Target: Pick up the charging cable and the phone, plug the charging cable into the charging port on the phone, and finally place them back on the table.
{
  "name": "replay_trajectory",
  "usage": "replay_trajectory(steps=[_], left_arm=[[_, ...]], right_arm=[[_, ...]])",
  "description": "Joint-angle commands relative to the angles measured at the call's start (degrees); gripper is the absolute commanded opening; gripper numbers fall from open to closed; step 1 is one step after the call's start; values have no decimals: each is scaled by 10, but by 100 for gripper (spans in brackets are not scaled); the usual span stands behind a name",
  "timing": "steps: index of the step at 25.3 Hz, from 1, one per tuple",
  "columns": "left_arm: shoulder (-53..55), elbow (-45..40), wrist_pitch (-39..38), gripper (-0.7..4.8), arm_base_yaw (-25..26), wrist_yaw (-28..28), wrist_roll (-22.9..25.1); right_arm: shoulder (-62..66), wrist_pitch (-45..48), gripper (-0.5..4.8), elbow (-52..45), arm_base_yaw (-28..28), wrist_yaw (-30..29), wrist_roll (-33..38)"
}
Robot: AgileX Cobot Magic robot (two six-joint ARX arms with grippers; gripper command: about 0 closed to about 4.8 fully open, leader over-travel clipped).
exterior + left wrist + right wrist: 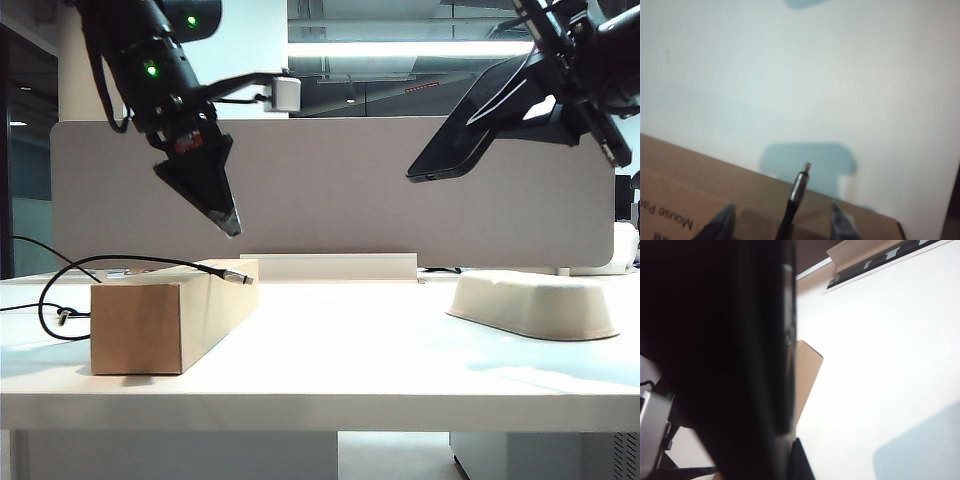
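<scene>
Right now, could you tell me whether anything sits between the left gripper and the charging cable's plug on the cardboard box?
Nothing visible does. The left gripper hangs open above the charging cable, whose plug rests on the cardboard box. In the left wrist view, only open air separates them.

The exterior camera is facing the white worktop (330,370) from its front edge; the left wrist camera is looking down and the right one at a slant, sharing the brown cardboard box (170,320).

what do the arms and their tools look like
Both arms are black. The left arm shows green indicator lights, a red marking near the wrist and a small grey-white camera block on a black bracket. Its left tool has dark wedge-shaped fingers tapering to a point. The right arm is black with angular links; its right tool is dark too, its shape hard to make out.
</scene>
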Motion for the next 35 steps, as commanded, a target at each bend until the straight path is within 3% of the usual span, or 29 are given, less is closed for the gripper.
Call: replay_trajectory(steps=[1, 7, 11, 14, 22, 32, 33, 34, 35], left_arm=[[9, 2, -4, 236, -10, -41, 50], [27, 2, -14, 236, -14, -65, 87], [29, 2, -11, 235, -16, -54, 87], [35, 2, -5, 205, -27, -50, 87], [59, 2, 10, 206, -54, -89, 87], [60, 2, 7, 205, -53, -116, 83], [60, 2, 9, 200, -54, -115, 83], [61, 2, 12, 146, -54, -115, 83], [63, 2, 14, 130, -54, -115, 83]], right_arm=[[-21, -6, -2, 3, -2, -5, -20], [-35, -34, -2, 3, -3, -15, -24], [-36, -34, -2, 3, -3, -19, -24], [-36, -35, -2, 3, -3, -21, -34], [-37, -47, -2, 3, -3, -36, -35], [-37, -47, -2, 3, -5, -51, -37], [-37, -47, -2, 3, -5, -51, -37], [-37, -47, -2, 3, -5, -51, -37], [-37, -47, -2, 3, -5, -51, -37]])
